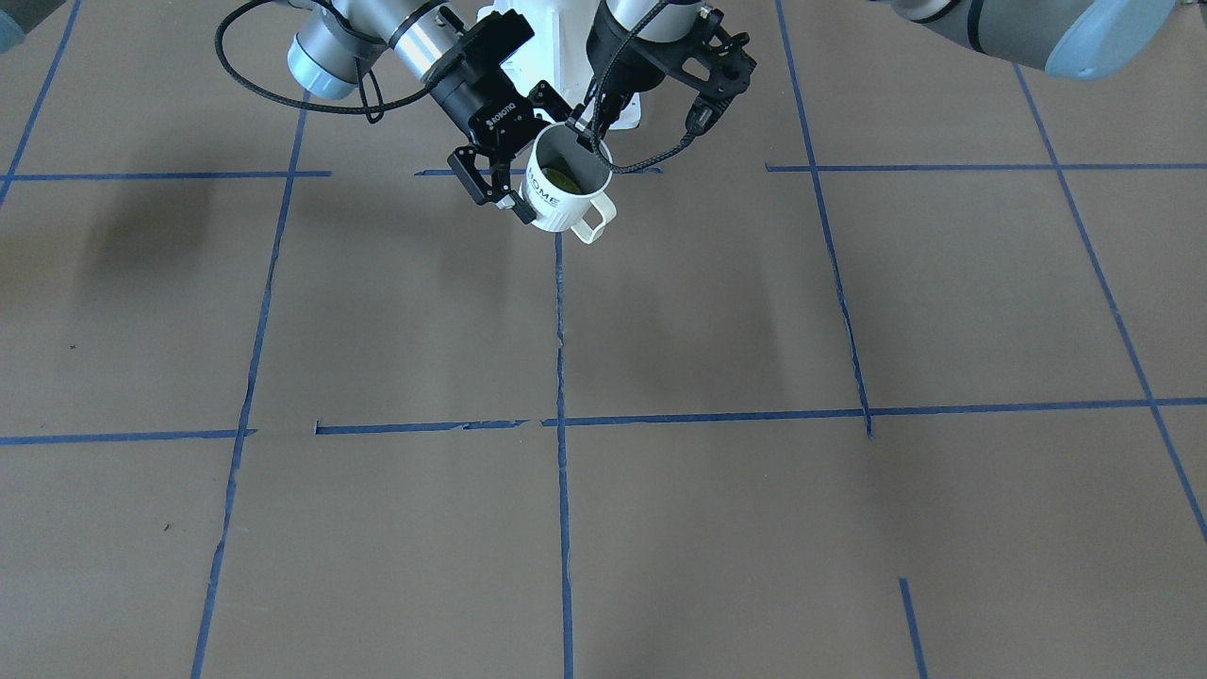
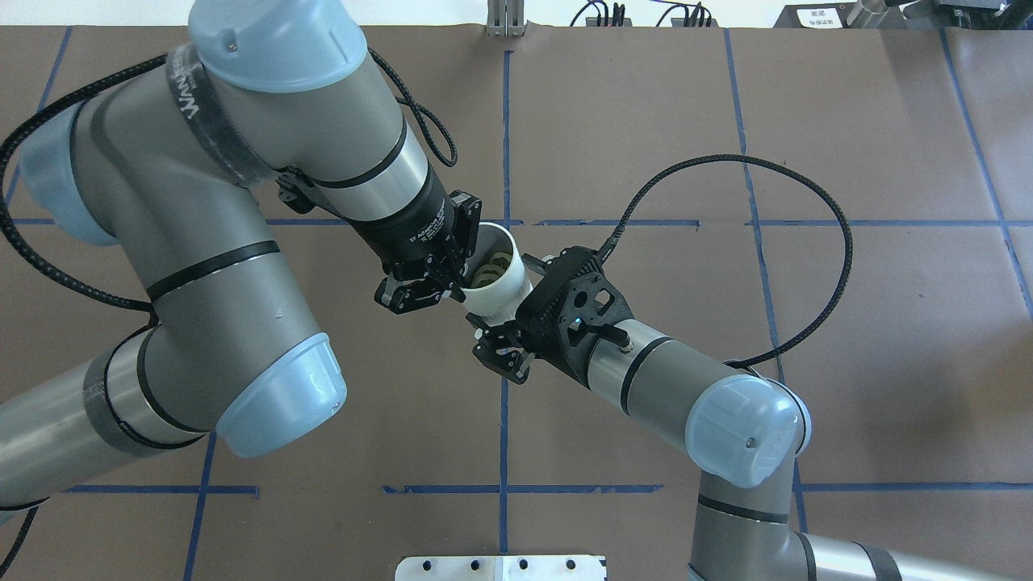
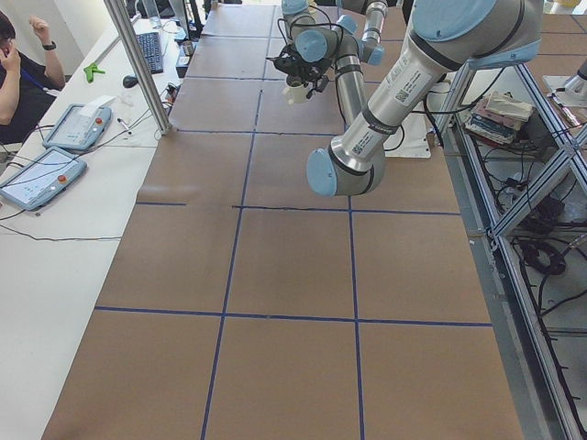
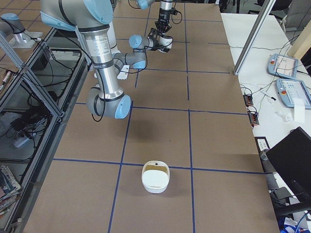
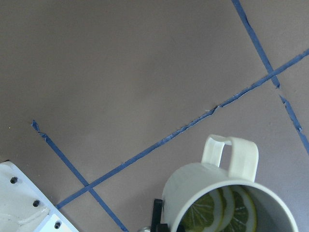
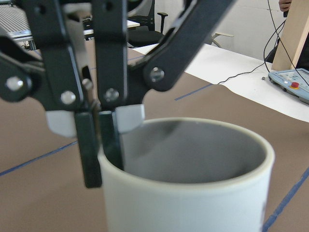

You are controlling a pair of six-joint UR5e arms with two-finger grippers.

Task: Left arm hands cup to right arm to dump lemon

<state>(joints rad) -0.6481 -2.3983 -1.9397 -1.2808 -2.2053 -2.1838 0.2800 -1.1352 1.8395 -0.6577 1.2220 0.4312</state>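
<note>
Mid-air hand-over: the left gripper [image 6: 99, 145] is clamped on the rim of a small white mug [image 1: 556, 203] lettered "HOME" in black, with one finger inside the grey wall and one outside. The right gripper [image 1: 542, 165], printed "ROBOTIQ", has its jaws spread to either side of the mug's body; whether they press on it cannot be told. Yellow-green lemon slices [image 5: 217, 210] lie inside the mug, whose cream loop handle [image 1: 596, 219] points away from the robot. The silver-grey left arm [image 2: 242, 242] and right arm [image 2: 662, 379] meet above the brown paper-covered table [image 1: 717, 311], near its central blue tape line [image 1: 563, 321].
</note>
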